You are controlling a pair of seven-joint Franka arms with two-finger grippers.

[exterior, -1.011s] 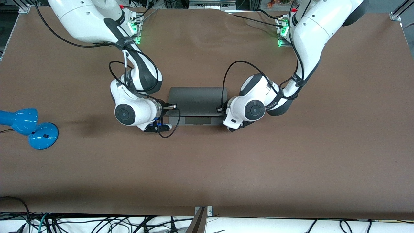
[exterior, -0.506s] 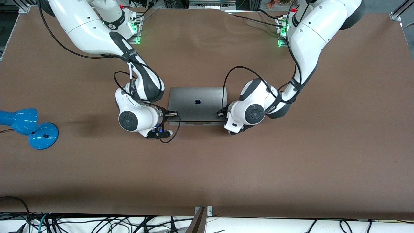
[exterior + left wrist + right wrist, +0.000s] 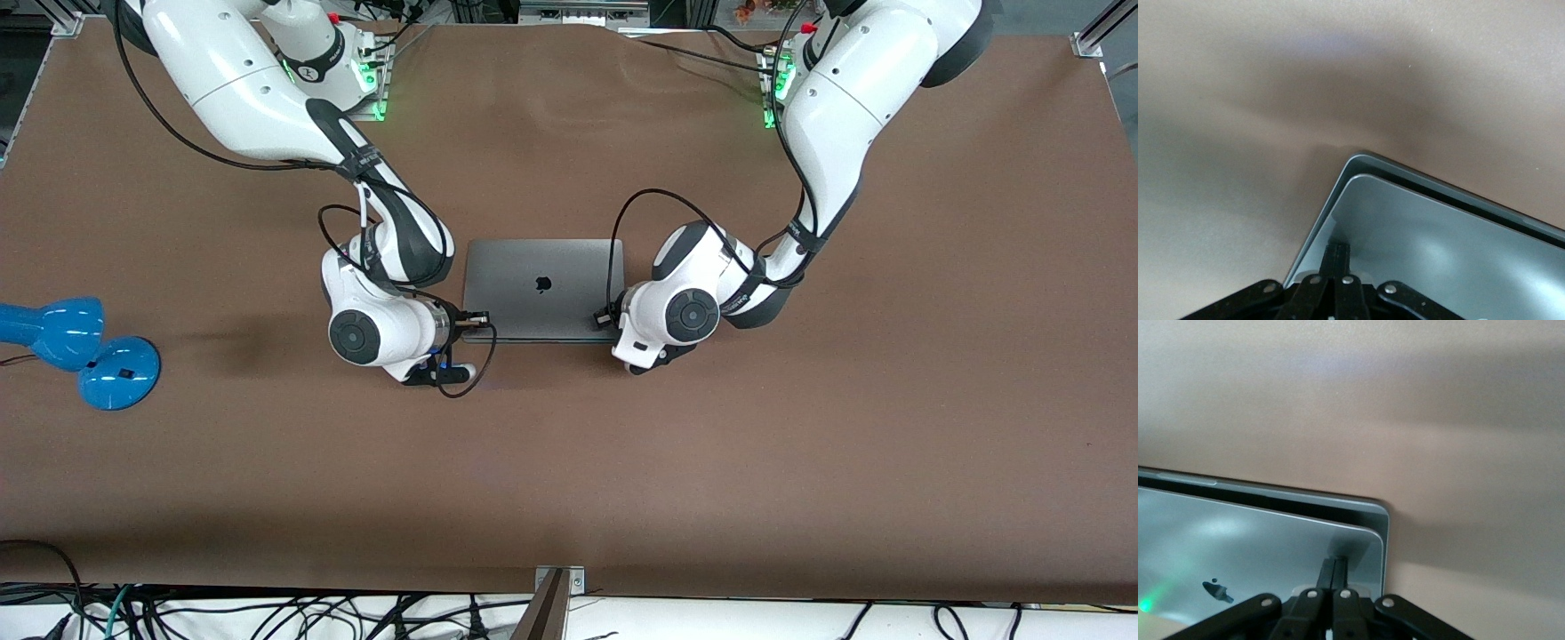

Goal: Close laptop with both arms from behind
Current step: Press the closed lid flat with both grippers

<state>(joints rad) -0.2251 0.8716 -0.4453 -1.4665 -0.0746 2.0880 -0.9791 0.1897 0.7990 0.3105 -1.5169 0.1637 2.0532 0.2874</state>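
The grey laptop point(image 3: 542, 307) lies in the middle of the table, its lid with the dark apple logo almost flat on its base. In the wrist views a thin dark gap still shows between lid and base. My left gripper point(image 3: 1337, 252) is shut, its fingertips pressing on the lid point(image 3: 1438, 253) near the corner at the left arm's end. My right gripper point(image 3: 1335, 563) is shut, its fingertips pressing on the lid point(image 3: 1238, 547) near the corner at the right arm's end. In the front view both hands flank the laptop's front-camera edge, the left point(image 3: 608, 316) and the right point(image 3: 469, 317).
A blue desk lamp point(image 3: 89, 351) lies at the right arm's end of the table, well away from the laptop. The brown table top point(image 3: 569, 462) runs bare toward the front camera. Cables loop from both wrists beside the laptop.
The lid has swung down from partly open to nearly flat; the keyboard deck strip is now covered. Both grippers have moved with it, down and toward the front camera.
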